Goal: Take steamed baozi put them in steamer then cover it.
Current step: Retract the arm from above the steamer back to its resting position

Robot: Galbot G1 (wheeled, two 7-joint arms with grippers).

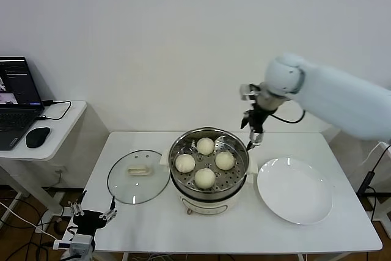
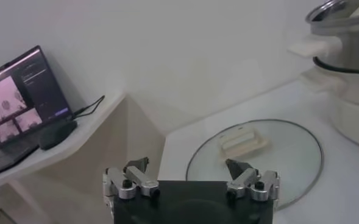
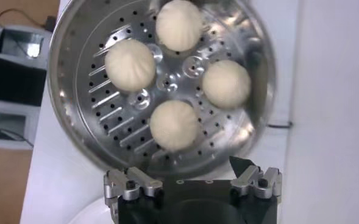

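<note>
On the desk point(image 1: 342, 230) to the left of the steamer point(image 1: 209, 172), which already carries all four steamed baozi point(image 1: 204, 177), the cover point(image 1: 138, 175) lies flat, its cream handle's long axis running roughly left to right. We judge our left tool point(image 1: 93, 216) the nearer one: it hovers low, open and empty, just ahead of the cover's near rim. Our right tool point(image 1: 252, 128), also open and empty, hangs above the steamer's far right rim.

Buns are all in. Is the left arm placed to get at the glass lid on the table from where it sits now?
Probably yes. The left hand sits open at the table's near-left edge, facing the lid, which lies flat beside the steamer with its handle up. Nothing lies between them.
</note>
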